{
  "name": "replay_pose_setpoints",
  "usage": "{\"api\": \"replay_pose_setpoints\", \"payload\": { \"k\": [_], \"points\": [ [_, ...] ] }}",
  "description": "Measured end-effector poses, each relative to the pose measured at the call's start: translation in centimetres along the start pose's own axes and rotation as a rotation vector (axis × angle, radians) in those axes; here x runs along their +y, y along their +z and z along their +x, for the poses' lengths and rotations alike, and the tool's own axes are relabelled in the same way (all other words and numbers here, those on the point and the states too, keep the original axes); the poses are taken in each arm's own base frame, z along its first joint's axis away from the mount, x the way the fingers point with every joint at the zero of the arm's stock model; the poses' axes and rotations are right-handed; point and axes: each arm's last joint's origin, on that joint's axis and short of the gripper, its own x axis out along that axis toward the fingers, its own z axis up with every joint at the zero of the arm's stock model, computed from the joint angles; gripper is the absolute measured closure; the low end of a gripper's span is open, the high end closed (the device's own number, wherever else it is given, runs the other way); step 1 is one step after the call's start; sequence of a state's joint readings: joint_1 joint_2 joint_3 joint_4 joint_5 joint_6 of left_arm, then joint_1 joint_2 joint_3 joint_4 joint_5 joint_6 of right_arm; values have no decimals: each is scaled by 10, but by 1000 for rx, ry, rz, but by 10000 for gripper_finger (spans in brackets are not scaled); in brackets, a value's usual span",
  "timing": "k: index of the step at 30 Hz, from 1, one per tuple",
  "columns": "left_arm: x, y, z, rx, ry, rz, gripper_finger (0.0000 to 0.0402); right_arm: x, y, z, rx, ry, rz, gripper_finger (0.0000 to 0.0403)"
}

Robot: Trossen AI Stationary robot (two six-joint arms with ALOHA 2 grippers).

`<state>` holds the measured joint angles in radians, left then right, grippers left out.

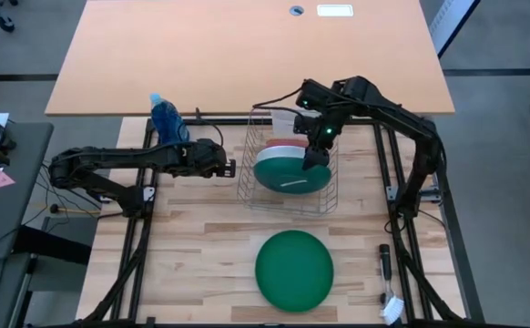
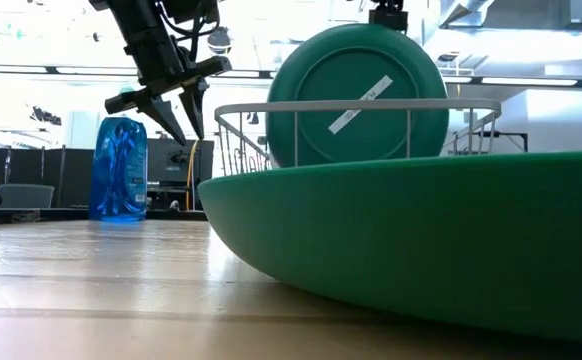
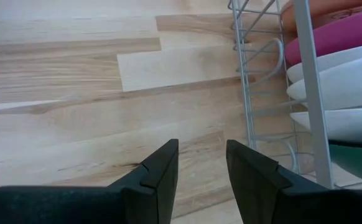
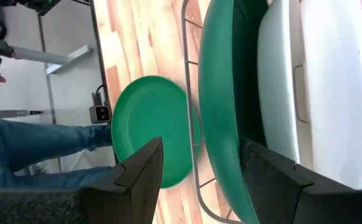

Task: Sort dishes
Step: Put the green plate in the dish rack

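From above we see the right gripper (image 1: 316, 157) over the wire rack (image 1: 247, 187) at the table's middle, right at the upper rim of the green plate in the rack (image 1: 288, 175), which stands on edge as the front dish of a row; salmon and white rims show behind it. A second green plate (image 1: 294, 270) lies flat near the table's front edge. The left gripper (image 1: 229, 168) waits just beside the rack's left wall, so the right arm is nearer.

At table height the standing plate's round underside faces us, a pale label across it; its plane runs side to side. The flat plate fills the foreground.

The left wrist view shows its fingers (image 3: 162, 171) apart over bare wood, with stacked rims behind the wires.

The right wrist view alone settles the grasp: its fingers (image 4: 140, 171) are spread, straddling the green rim without clamping it, we judge.
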<state>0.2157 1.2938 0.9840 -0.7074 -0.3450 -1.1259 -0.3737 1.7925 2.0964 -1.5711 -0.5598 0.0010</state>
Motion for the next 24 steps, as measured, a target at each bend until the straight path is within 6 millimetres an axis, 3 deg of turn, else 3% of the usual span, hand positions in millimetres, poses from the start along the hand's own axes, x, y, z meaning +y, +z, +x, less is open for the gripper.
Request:
{"api": "replay_pose_setpoints", "payload": {
  "k": [6,16,19,24],
  "points": [
    [1,-1,2,-11,5,3,272,5,-3,-4,-9,-4,-19,201],
    [6,-4,5,3,40,21,272,7,-7,17,68,-56,1,277],
    [6,-5,5,12,37,24,272,7,-7,17,68,-58,15,261],
    [6,-7,4,18,36,33,272,6,-8,13,55,-62,64,186]
  ]
}}
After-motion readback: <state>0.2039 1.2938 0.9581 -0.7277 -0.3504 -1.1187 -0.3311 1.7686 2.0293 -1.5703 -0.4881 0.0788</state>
